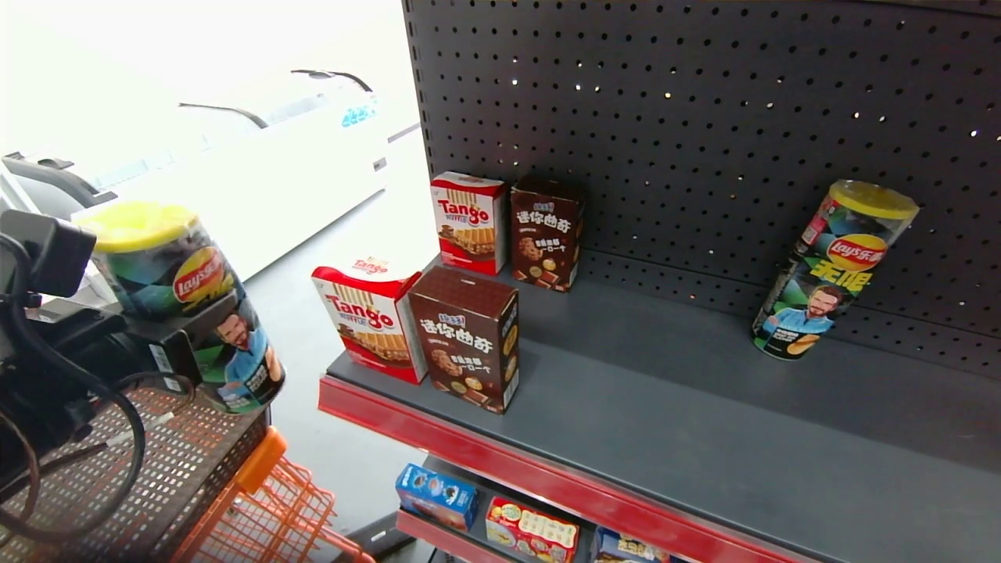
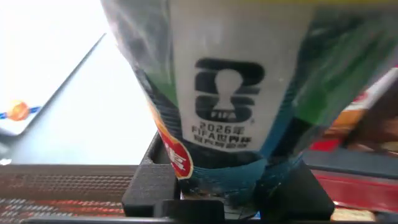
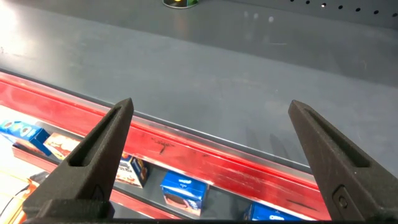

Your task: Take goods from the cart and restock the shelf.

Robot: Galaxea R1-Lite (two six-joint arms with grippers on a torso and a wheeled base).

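Can (image 1: 188,305) of chips, a tall cylinder with a yellow lid and glossy printed wrap, sits tilted in the left gripper (image 2: 230,196) above the orange wire cart (image 1: 258,500), off the left end of the shelf (image 1: 665,407). The left wrist view shows black fingers (image 2: 149,186) clamped round its middle. The right wrist view shows the right gripper (image 3: 211,155) spread wide over the shelf's red front edge. On the matte grey shelf, a second can (image 1: 833,270) stands near the back edge and cardboard boxes (image 1: 465,336) stand at the left end.
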